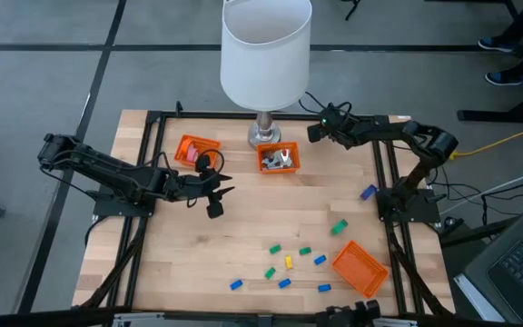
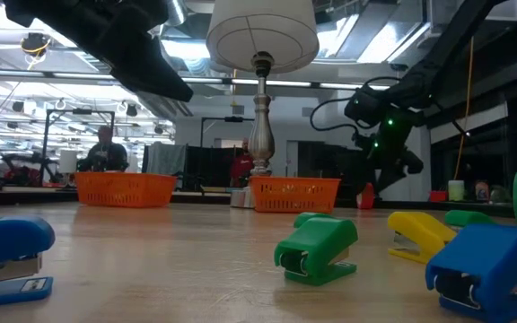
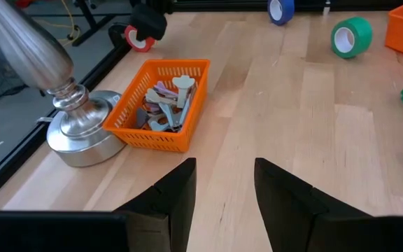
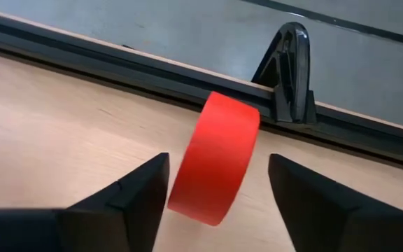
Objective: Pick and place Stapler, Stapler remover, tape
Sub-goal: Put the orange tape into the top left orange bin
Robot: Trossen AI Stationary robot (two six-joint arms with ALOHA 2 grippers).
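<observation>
a: from above, the left gripper (image 1: 216, 193) hovers over bare wood in front of the orange mesh basket holding pink rolls (image 1: 195, 149), fingers apart, nothing in them. the right gripper (image 1: 318, 132) is up at the far edge of the pale wooden table (image 1: 243, 236), beside the silver lamp base (image 1: 263, 138).

b: and at table height?

a: the green plastic stapler (image 2: 318, 251) sits close to the lens, a yellow stapler (image 2: 420, 235) and a blue stapler (image 2: 487, 269) to its side. both far baskets show beyond them.

b: left wrist camera?

a: its dark fingers (image 3: 177, 192) stand apart and empty. ahead is the orange basket of pale silvery pieces (image 3: 161, 105), just beside the lamp base (image 3: 82, 133). a green tape roll (image 3: 350, 37) lies further off.

b: right wrist?

a: the red tape roll (image 4: 215, 159) stands on edge on the table between the wide-spread fingers (image 4: 135, 192); neither touches it.
</observation>
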